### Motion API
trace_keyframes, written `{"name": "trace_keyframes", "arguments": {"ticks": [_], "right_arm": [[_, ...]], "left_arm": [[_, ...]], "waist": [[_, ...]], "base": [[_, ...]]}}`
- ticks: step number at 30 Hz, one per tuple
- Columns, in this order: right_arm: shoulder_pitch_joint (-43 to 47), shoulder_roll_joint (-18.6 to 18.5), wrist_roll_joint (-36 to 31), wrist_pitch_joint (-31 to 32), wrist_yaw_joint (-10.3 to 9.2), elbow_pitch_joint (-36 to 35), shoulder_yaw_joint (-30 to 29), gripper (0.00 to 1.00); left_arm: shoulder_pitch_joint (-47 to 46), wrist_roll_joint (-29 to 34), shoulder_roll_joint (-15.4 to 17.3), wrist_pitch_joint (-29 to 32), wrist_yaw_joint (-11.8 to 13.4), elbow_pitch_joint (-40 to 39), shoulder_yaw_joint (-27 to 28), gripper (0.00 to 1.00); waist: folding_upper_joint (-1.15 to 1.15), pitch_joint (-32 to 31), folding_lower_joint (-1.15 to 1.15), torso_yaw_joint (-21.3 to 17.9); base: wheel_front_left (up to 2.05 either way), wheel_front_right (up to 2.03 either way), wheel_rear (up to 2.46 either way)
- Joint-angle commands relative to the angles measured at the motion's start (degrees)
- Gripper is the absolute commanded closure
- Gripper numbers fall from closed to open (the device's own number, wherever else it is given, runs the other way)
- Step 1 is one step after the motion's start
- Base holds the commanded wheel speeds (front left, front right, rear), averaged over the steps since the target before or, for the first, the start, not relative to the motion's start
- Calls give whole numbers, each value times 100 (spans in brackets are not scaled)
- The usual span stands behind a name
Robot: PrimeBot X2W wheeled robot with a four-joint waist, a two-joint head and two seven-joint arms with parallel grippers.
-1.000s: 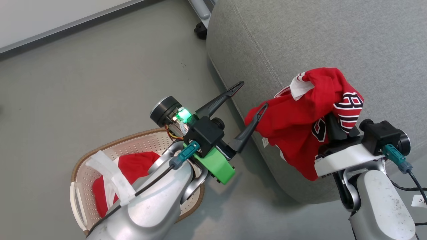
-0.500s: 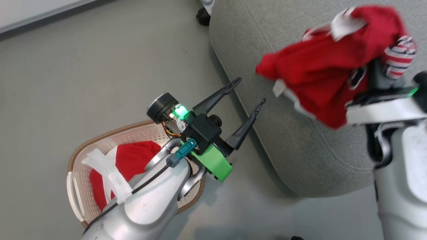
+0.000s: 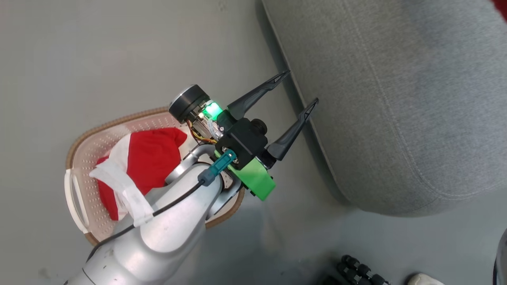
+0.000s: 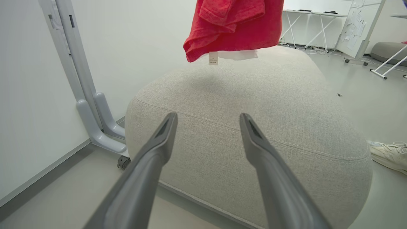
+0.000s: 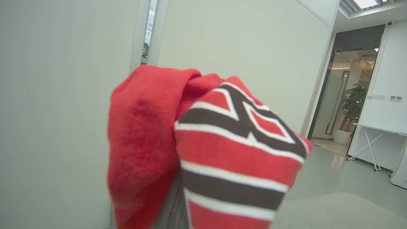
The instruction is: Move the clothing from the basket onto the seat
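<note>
Counting two red garments on this one. The first, the jersey (image 4: pixel 235 28), is hanging bunched above the top of the seat (image 4: pixel 254 127), with one white label (image 4: pixel 213 58) dangling from its lower edge. I am not able to tell whether the cloth is touching the cushion.

The right claw (image 5: pixel 170 210) is clamping that jersey with its fingers pressed together. The fabric is draping over them, the black-and-white lettering facing the wrist camera.

The second garment, the shorts (image 3: pixel 146 158), is lying crumpled inside the basket (image 3: pixel 99 128), white stripe showing along one side. I am seeing one basket, sitting on the floor (image 3: pixel 119 59) beside the seat and apart from it, partly covered by my left forearm.

The left claw (image 3: pixel 302 87) is hovering with its two fingers spread wide and nothing between them. It is hanging over the floor between the basket and the seat, tips pointing at the seat's rounded side, just beside the stitched seam.

I am logging one seat, with one pale shoe (image 4: pixel 388 154) resting on the floor close to its near corner.
</note>
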Motion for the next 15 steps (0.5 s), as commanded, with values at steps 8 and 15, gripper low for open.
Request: {"name": "trace_keyframes", "arguments": {"ticks": [8, 15], "right_arm": [[-913, -403, 61, -1, -3, 865, -233, 100], [-1023, -396, -26, -1, -3, 2073, -201, 100]], "left_arm": [[-283, 74, 169, 43, 15, -89, -3, 0], [-348, 86, 260, 58, 46, -107, -22, 0]], "waist": [[0, 764, 0, 153], [0, 994, 0, 195]], "base": [[0, 0, 0], [0, 0, 0]]}}
